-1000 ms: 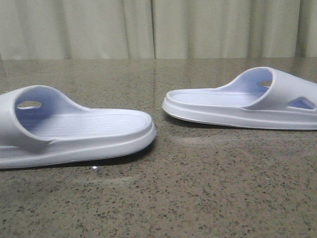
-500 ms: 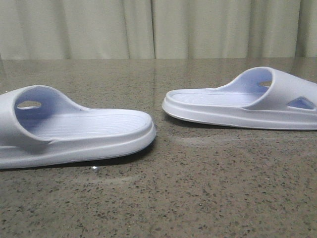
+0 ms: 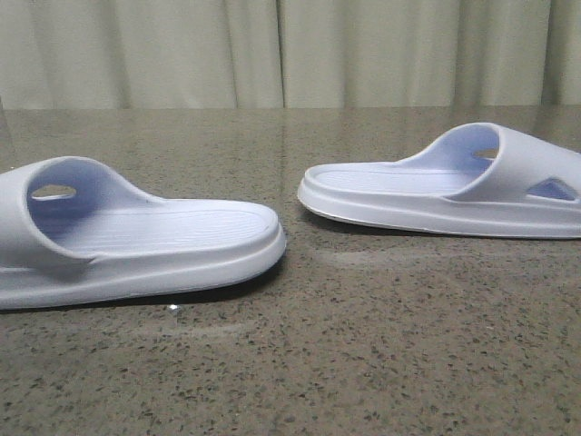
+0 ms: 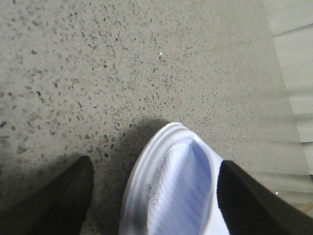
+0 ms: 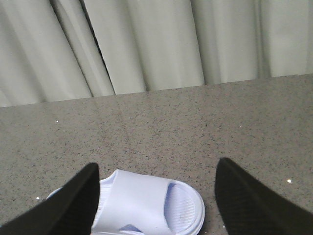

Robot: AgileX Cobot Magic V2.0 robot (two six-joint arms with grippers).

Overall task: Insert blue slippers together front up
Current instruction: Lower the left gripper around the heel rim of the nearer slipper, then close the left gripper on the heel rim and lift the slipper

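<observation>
Two pale blue slippers lie sole down on the speckled table. The left slipper is at the front left, its strap at the frame's left edge. The right slipper lies farther back at the right, strap toward the right. No gripper shows in the front view. My left gripper is open, its black fingers on either side of the rounded end of the left slipper. My right gripper is open above the right slipper's strap.
The grey-brown speckled stone table stretches around both slippers. Pale curtains hang behind the table's far edge. The curtains also show in the right wrist view.
</observation>
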